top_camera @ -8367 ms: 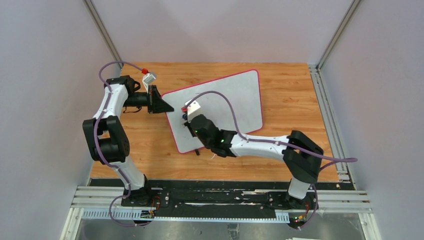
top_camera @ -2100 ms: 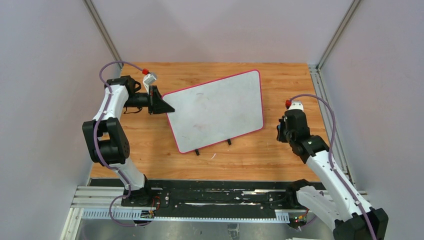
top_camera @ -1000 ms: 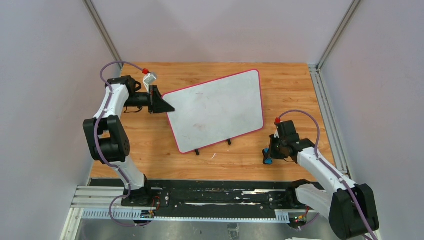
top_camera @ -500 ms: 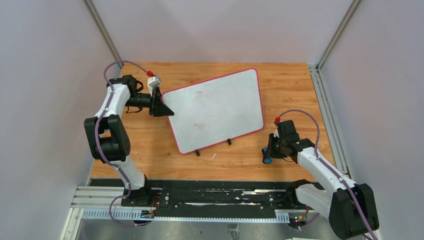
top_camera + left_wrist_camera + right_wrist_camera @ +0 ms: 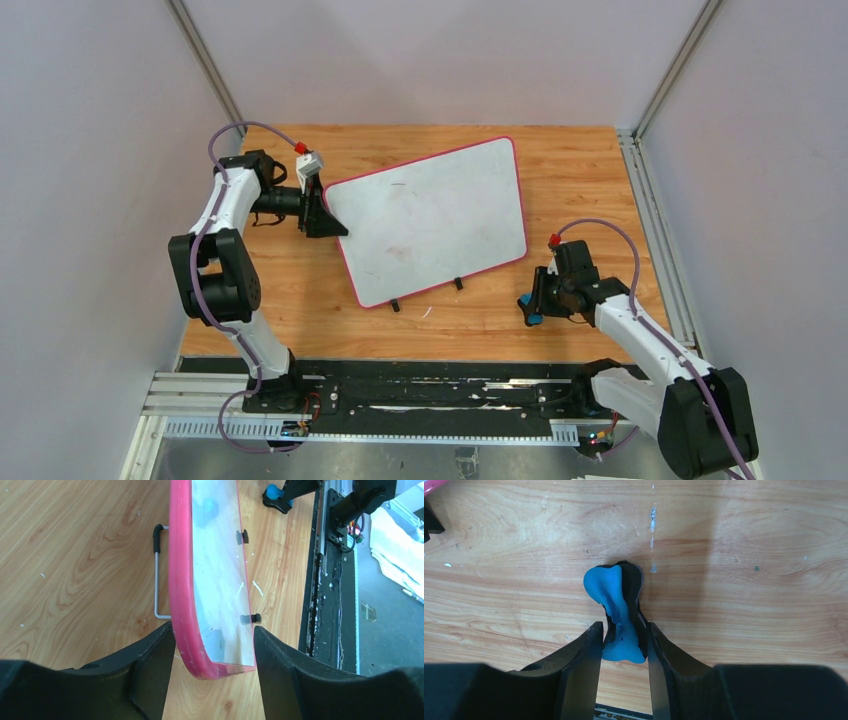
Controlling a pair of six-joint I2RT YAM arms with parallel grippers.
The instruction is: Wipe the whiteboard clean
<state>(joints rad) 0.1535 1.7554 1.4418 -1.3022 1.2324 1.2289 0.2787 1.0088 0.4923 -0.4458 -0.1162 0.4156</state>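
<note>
Over on the wooden tabletop (image 5: 580, 170), the whiteboard (image 5: 430, 220) sits roughly in the middle, turned at an angle, with its two little black feet (image 5: 395, 305) on the near edge. The surface looks mostly white, with just faint smudges. The left hand (image 5: 212, 632) is at the board's left corner with its fingers spread, one on each side of the pink rim, and the right-side finger is right up against it. A thin wire leg (image 5: 156, 580) pokes out beside the board. The right hand (image 5: 624, 630) is down near the front right, well apart from the board. Its fingers are parted around a small blue eraser (image 5: 611, 587) lying on the wood, close on both sides but not obviously squeezing it.
</note>
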